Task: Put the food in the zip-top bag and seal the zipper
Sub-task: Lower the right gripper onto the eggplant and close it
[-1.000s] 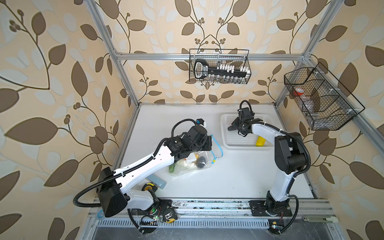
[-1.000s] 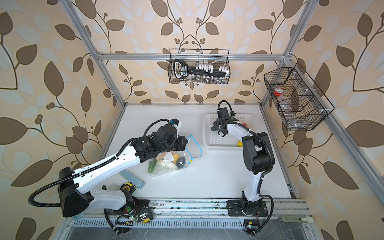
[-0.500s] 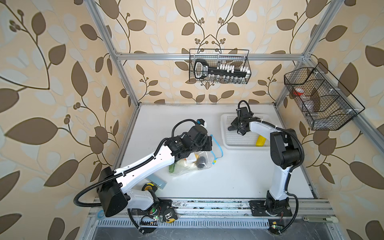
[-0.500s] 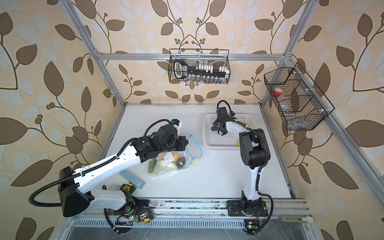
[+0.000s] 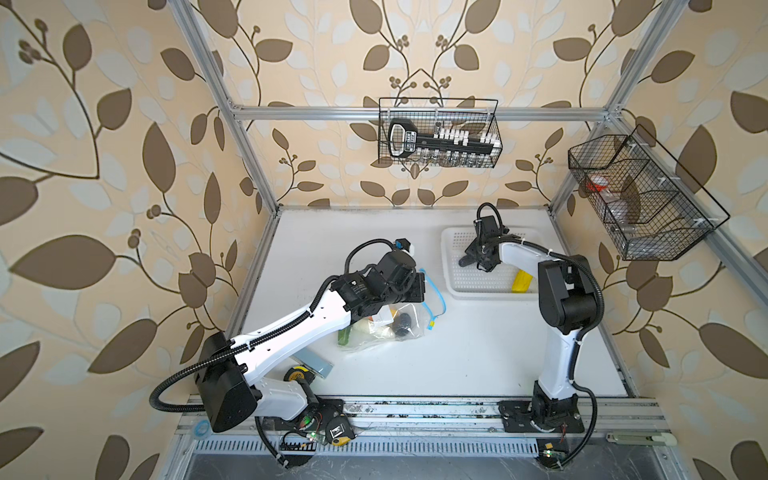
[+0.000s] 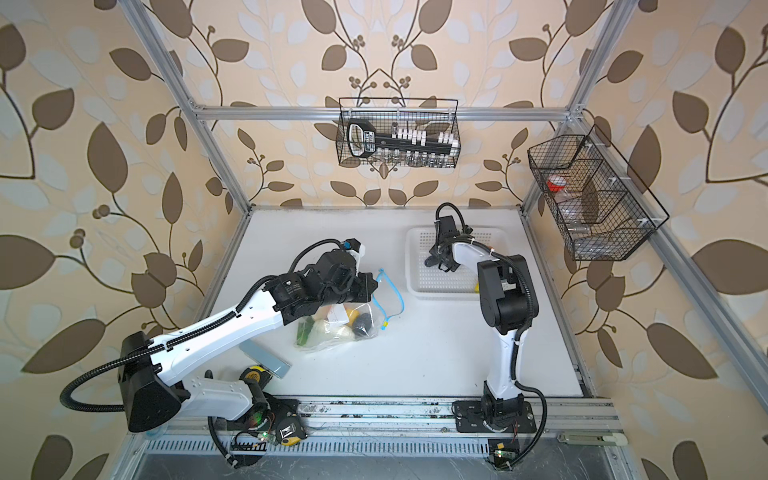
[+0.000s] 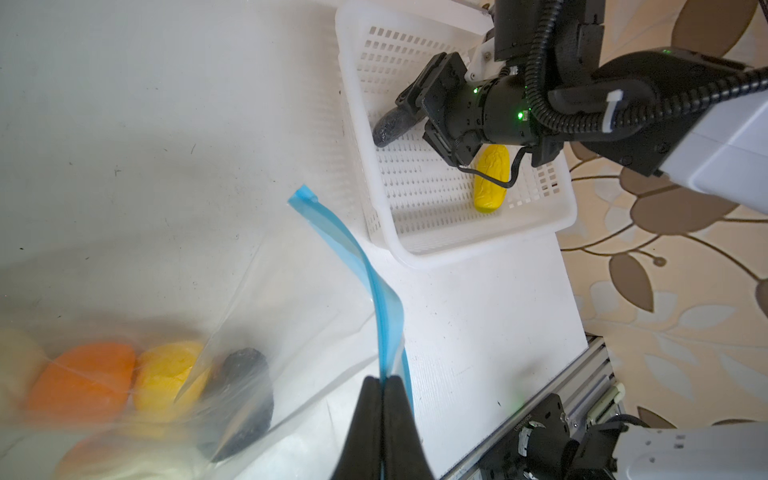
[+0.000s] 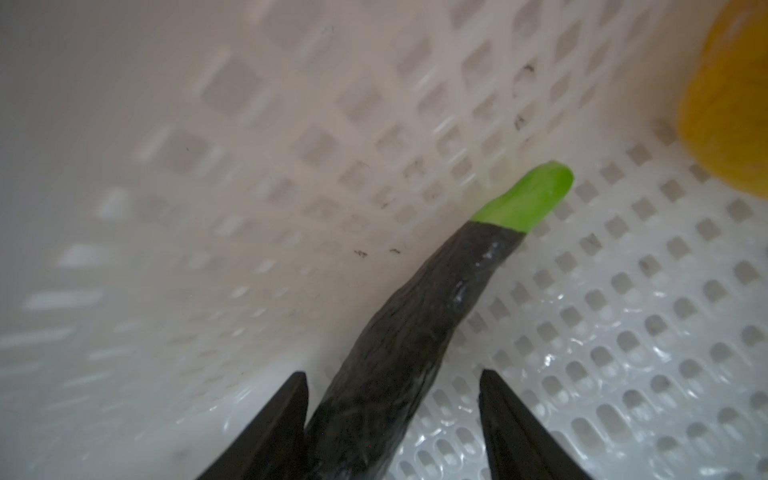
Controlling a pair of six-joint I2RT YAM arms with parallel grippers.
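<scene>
The clear zip-top bag (image 5: 386,328) (image 6: 332,332) lies mid-table with an orange (image 7: 83,378), a lemon (image 7: 166,370), a dark piece (image 7: 241,395) and other food inside. Its blue zipper (image 7: 370,270) (image 5: 432,286) arches up, mouth open. My left gripper (image 7: 381,379) (image 5: 419,286) is shut on that strip. Inside the white basket (image 5: 451,245) (image 7: 415,249), my right gripper (image 8: 394,374) (image 5: 467,261) stands open. A dark vegetable with a green tip (image 8: 415,316) (image 7: 390,124) lies between its fingers, touching one. Yellow corn (image 7: 491,178) (image 5: 521,282) lies in the basket's near corner.
A grey-blue flat piece (image 5: 313,361) and a yellow tape measure (image 5: 297,374) lie near the left arm's base. Black wire baskets hang on the back wall (image 5: 438,133) and the right wall (image 5: 640,199). A metal rail (image 5: 415,409) runs along the table's front edge.
The right arm's elbow has swung leftward while its gripper stayed in the basket over the dark vegetable. The left arm and the bag have not moved.
</scene>
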